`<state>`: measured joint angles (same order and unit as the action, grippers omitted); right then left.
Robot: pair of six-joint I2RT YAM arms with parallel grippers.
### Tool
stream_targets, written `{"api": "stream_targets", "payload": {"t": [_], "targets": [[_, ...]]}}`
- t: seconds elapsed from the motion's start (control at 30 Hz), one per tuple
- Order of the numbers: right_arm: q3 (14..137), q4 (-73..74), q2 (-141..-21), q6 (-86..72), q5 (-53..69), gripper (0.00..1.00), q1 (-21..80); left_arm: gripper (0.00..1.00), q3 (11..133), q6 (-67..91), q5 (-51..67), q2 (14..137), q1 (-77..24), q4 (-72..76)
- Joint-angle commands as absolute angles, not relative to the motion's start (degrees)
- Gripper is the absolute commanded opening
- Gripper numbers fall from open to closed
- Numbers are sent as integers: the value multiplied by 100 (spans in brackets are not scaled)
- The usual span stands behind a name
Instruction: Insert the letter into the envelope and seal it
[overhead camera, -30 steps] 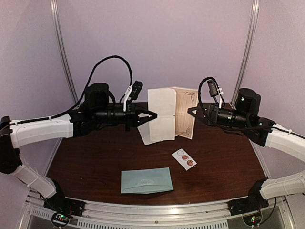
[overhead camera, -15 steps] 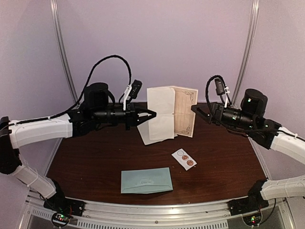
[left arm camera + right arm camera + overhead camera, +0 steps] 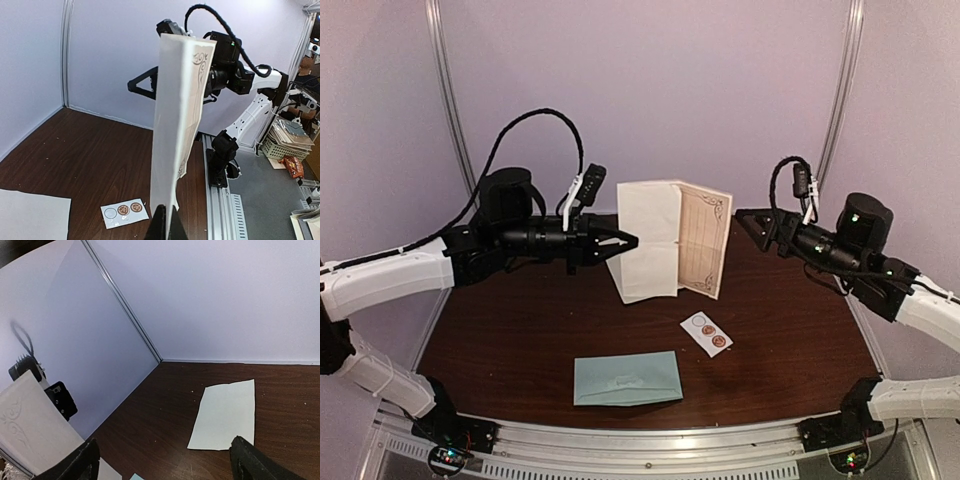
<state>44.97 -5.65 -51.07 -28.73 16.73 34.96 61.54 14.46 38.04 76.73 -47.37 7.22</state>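
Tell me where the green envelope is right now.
In the overhead view, the envelope lies flat on the table near its front edge, roughly centred left to right, with the sticker strip just beyond it to the right.

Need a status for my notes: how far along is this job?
Done: the letter is partly folded and lifted. In hand: left gripper pinches its edge; right gripper open, apart. Left: finish folding it, slide it into the envelope lying flat, then seal; sticker strip lies untouched.
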Motion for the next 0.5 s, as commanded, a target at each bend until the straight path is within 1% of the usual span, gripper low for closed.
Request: {"api": "stream_targets", "payload": {"t": [0.0,0.07,0.2,0.33,0.47], "targets": [[4675,-409,-5660,-2719,2243,91,3653,0,6328,1374,3956,7583,-4761,778],[4775,-484,-5847,-2578,2532,93,3879,0,6328,1399,3959,7596,-4763,801],[5008,-603,-6071,-2214,2929,100,4401,0,6328,1418,3901,7602,-4763,828],[5197,-706,-6279,-2058,3155,100,4747,0,6353,1408,4030,7658,-4759,832],[5203,-917,-6383,-2081,3343,100,4818,0,6372,1363,4036,7666,-4763,770]]}}
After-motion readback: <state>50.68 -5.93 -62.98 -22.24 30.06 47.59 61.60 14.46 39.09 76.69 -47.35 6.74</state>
